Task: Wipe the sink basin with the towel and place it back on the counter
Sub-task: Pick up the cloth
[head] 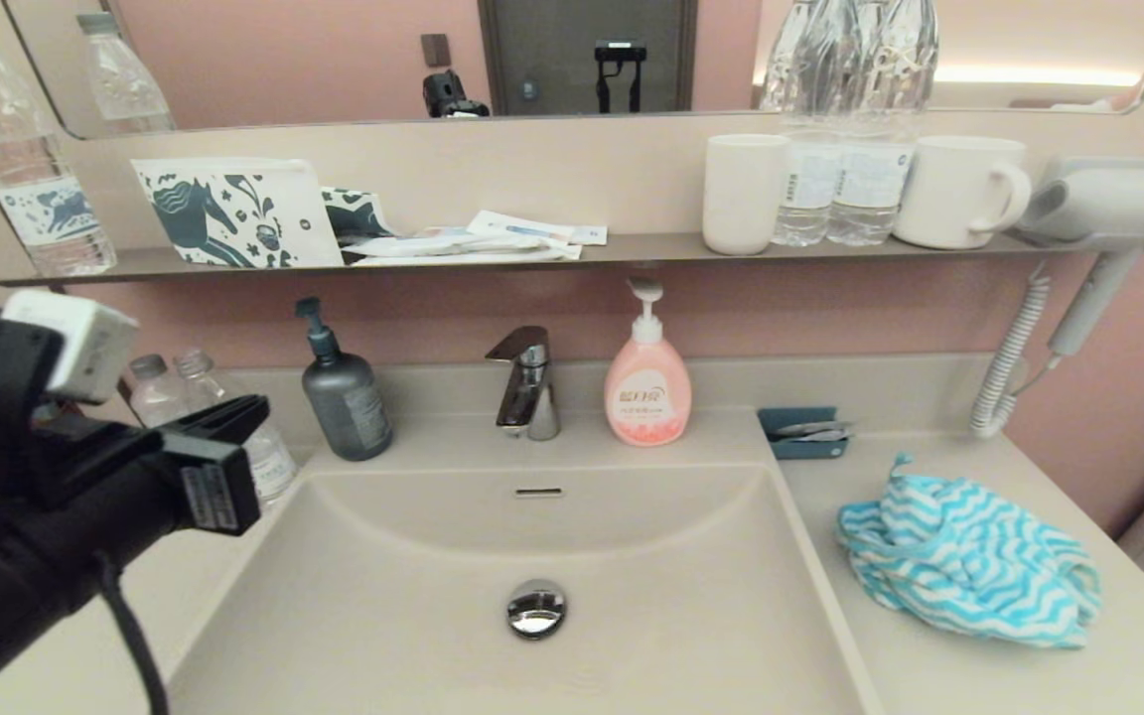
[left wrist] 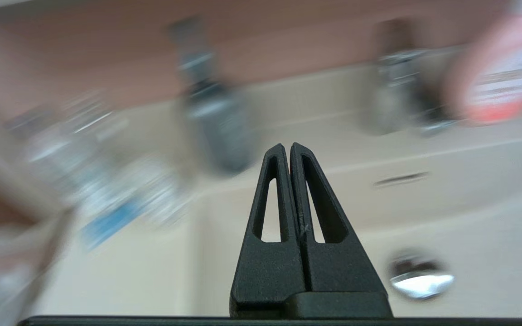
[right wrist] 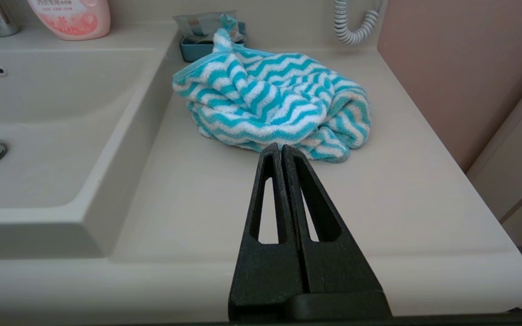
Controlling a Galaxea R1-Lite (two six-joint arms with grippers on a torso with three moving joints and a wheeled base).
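Closest in, the black left gripper [head: 234,452] hangs jaws together over the left counter edge. Right gripper [right wrist: 281,151], jaws together, empty, points at the crumpled turquoise-and-white zigzag towel [head: 969,561] lying on the beige counter [head: 1029,675], right of the beige rectangular sink basin [head: 413,606]. Judging by this, either wiping hasn't begun or it is finished; if unbegun, the next move means opening and gripping the towel.

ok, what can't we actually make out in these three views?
- Right gripper: absent from the head view, so its height above the counter is unclear.
- Left wrist view: motion blur smears the bottles; labels unreadable.
- Towel: tag and underside hidden in its own folds.
- Sink basin: near edge cut off in the head view.
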